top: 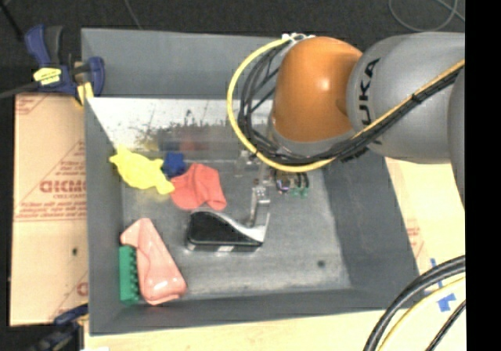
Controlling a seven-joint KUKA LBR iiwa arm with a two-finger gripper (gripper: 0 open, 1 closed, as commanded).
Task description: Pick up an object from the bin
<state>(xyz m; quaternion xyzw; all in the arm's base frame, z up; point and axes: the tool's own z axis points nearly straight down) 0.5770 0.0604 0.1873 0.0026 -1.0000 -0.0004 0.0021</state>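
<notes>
My gripper (260, 215) hangs below the orange wrist cover, near the middle of the bin. Its tip comes down at the right end of a black, wedge-shaped thing (213, 232) with a pale silver edge that lies flat on the bin floor. Whether it touches that thing I cannot tell. Just up and left of the black thing lies a crumpled red soft piece (198, 186).
A yellow soft thing (138, 170) and a small blue piece (174, 162) lie at the left, by the back wall. In the front left corner a pink lump (154, 260) rests against a green ridged block (128, 274). The arm covers the bin's right back part.
</notes>
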